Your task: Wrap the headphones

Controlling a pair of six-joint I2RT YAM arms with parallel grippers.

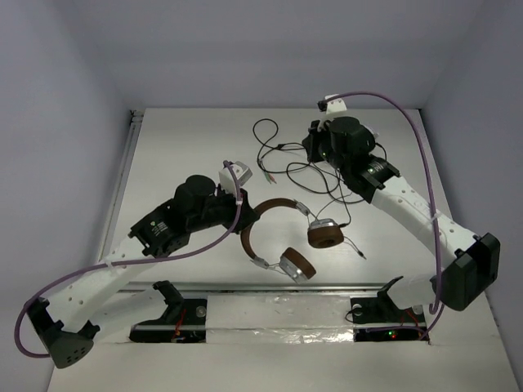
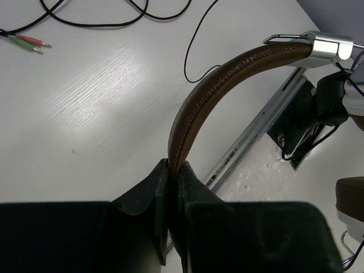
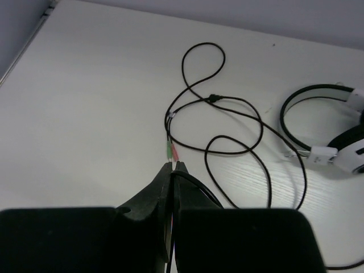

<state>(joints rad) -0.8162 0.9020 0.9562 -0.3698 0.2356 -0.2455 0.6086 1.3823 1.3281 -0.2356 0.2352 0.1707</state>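
Note:
The headphones (image 1: 278,237) hang above the table's middle, with a brown headband, brown ear pads and silver cups. My left gripper (image 1: 250,216) is shut on the headband (image 2: 227,74), which arcs away from its fingertips (image 2: 173,165) to a silver end piece (image 2: 327,45). My right gripper (image 1: 317,153) is held above the far middle of the table. It is shut (image 3: 174,166) on a thin black cable (image 3: 199,187) that leaves its right side. More black cable (image 1: 286,155) lies in loose loops on the table. I cannot trace which headphones the held strand belongs to.
White-and-black headphones (image 3: 341,142) lie to the right of the cable loops; the right arm hides them in the top view. Green and pink plugs (image 3: 170,151) lie just beyond the right fingertips and also show in the left wrist view (image 2: 28,41). A metal rail (image 1: 270,287) runs along the near edge.

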